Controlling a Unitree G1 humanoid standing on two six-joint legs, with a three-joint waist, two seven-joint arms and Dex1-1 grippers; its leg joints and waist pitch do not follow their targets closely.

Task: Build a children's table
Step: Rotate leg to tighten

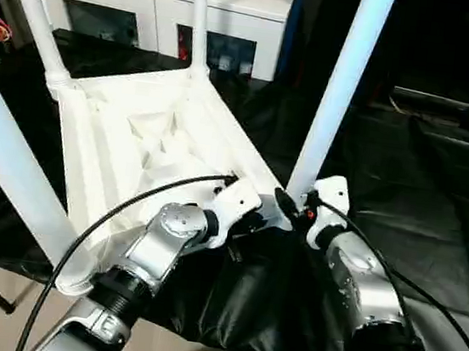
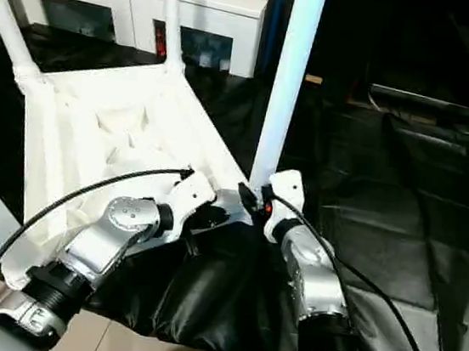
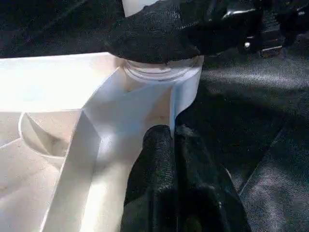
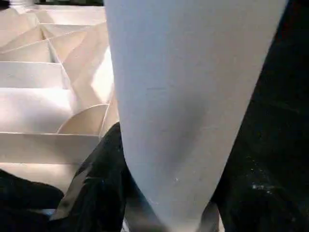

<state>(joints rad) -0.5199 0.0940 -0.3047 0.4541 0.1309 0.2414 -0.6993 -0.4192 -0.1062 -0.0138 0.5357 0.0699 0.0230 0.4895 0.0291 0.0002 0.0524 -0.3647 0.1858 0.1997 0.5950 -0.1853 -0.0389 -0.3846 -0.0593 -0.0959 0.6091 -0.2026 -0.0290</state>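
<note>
White plastic tabletop (image 1: 148,144) lies upside down on the black-covered surface (image 1: 431,251), ribs up, all four legs (image 1: 341,86) standing in its corner sockets. I see my right gripper (image 1: 286,206) clasping the near-right leg at its base. My left gripper (image 3: 169,159), fingers pressed together, touches the rim beside that socket.

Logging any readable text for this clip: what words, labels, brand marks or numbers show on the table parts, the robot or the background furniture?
None can be read.
Tabletop and legs: plain white, no markings.
Silver forearms: no lettering visible.
Cabinet: items behind its glass doors and on top are too small and blurred to read.
Black sheet: no print.
</note>
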